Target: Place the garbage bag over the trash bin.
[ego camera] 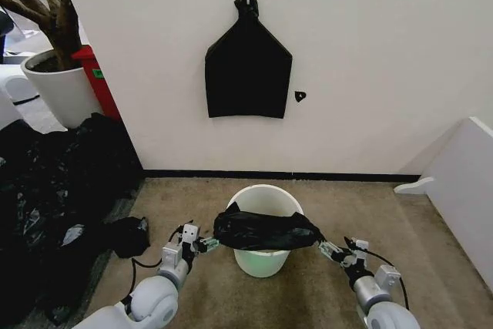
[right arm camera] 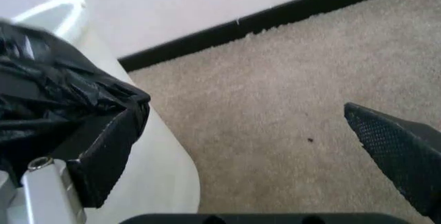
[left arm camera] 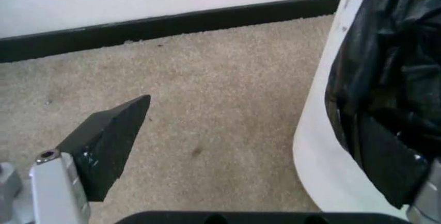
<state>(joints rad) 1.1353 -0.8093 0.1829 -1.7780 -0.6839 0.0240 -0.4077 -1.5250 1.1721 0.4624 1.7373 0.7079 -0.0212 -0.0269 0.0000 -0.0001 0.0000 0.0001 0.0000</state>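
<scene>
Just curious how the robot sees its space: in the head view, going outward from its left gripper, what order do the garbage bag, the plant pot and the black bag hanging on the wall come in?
From the left gripper:
1. Garbage bag, right beside it, draped across the white trash bin.
2. Black bag on the wall, up ahead.
3. Plant pot, far off to the left.
Items 2 and 3 are fairly close to call.

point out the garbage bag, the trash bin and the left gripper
garbage bag (ego camera: 266,233): head view, middle of the black plastic lying across the bin's front rim
trash bin (ego camera: 262,261): head view, its white front wall
left gripper (ego camera: 206,244): head view, between its fingertips
</scene>
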